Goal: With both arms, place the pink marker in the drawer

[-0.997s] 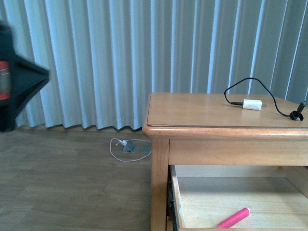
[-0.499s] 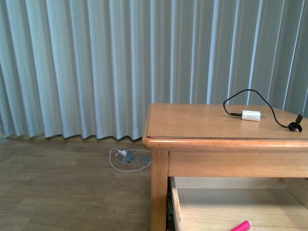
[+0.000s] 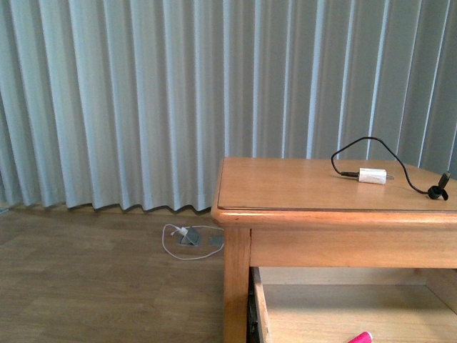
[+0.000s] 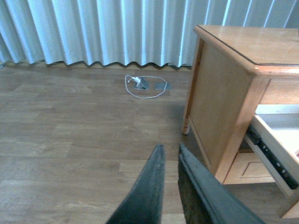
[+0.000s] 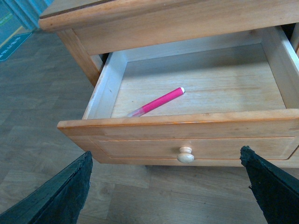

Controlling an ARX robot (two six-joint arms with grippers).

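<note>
Now | marker (image 5: 156, 102) in drawer (image 5: 140, 122) | left claw (image 4: 170, 145) narrow, right claw (image 5: 164, 154) wide, both empty | we risk an off-centre push jamming it.

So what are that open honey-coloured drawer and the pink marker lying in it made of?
The honey-coloured drawer looks like varnished wood: visible grain, soft sheen. Its inside is paler, seemingly unfinished. The pink marker is probably smooth plastic, judging by its even, bright colour.
</note>
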